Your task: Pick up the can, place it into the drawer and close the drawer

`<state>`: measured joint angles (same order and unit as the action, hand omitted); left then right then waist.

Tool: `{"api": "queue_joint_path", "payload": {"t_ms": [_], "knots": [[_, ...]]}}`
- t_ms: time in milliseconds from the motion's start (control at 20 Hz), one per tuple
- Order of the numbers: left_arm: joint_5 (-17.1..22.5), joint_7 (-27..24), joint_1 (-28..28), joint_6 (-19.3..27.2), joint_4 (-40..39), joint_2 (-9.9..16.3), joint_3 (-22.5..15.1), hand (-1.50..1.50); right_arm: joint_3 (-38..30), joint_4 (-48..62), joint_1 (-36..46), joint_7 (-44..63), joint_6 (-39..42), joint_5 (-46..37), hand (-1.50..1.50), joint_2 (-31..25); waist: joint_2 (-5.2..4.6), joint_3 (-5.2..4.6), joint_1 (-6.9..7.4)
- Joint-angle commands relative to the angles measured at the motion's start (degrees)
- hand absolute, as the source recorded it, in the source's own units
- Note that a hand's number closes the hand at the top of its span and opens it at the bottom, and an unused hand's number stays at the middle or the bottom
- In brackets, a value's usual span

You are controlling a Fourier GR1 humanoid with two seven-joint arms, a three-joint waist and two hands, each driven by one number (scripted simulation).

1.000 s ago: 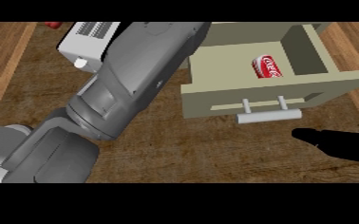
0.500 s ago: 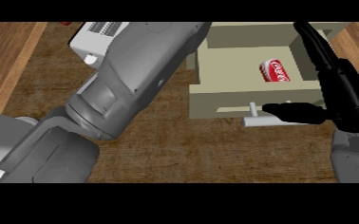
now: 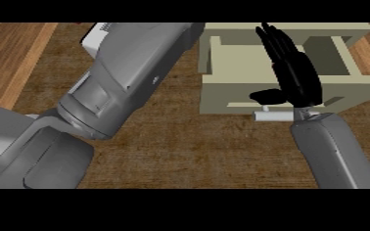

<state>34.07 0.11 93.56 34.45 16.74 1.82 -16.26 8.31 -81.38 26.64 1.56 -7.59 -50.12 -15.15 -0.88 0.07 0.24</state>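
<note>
Because the pale beige open drawer [image 3: 239, 85] still stands pulled out toward the lower edge of the frame, the move to come turns on its front panel and the small white bar handle [image 3: 274, 116] just below it, whose long axis runs left to right. The robot's right hand [image 3: 292, 76] is by far the nearer: it lies straight over the drawer at right of centre, black fingers [image 3: 278, 44] extended and close together, pointing to the top of the frame, thumb [image 3: 266, 96] stuck out leftward just above the handle. It holds nothing. Its grey forearm [image 3: 325, 147] comes up from the lower right.

Nothing of the can shows; the hand covers the part of the drawer where it would lie, so I judge it inside but cannot confirm it.

At left, the big grey left arm [image 3: 123, 88] slants toward the upper middle, its hand out of sight. A white object [image 3: 94, 38] peeks from behind it on the dark brown wooden counter [image 3: 195, 151].
</note>
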Motion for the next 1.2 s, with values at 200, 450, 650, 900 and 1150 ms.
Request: {"api": "queue_joint_path", "payload": {"t_ms": [200,450,650,900,1150], "knots": [[-1.71,2.86,-2.15,-0.64,2.82,3.86,0.15,-1.50,-2.77,23.05,11.14,-4.32,-10.57,-5.56,-1.50,3.25,0.44,-0.03,1.53],[-2.49,3.35,-4.63,-0.82,6.12,4.35,-0.17,-1.50,-4.84,34.79,16.05,-4.37,-22.34,-10.00,-1.50,5.94,0.37,-0.02,2.49],[-2.81,5.14,-6.81,-2.42,9.02,6.91,-0.34,-1.50,-8.59,42.81,23.18,-6.62,-24.99,-8.79,-1.50,4.15,0.28,-0.01,3.59],[-4.00,7.53,-8.55,-1.71,11.98,7.40,-1.31,-1.50,-9.88,51.31,30.88,-4.23,-29.26,-11.11,-1.50,5.82,0.07,-0.02,3.96],[-3.66,6.85,-14.56,-6.30,16.43,11.87,-1.10,-1.50,-11.30,56.94,34.50,-5.85,-32.79,-11.72,-1.50,4.07,-0.30,-0.05,5.24]]}}
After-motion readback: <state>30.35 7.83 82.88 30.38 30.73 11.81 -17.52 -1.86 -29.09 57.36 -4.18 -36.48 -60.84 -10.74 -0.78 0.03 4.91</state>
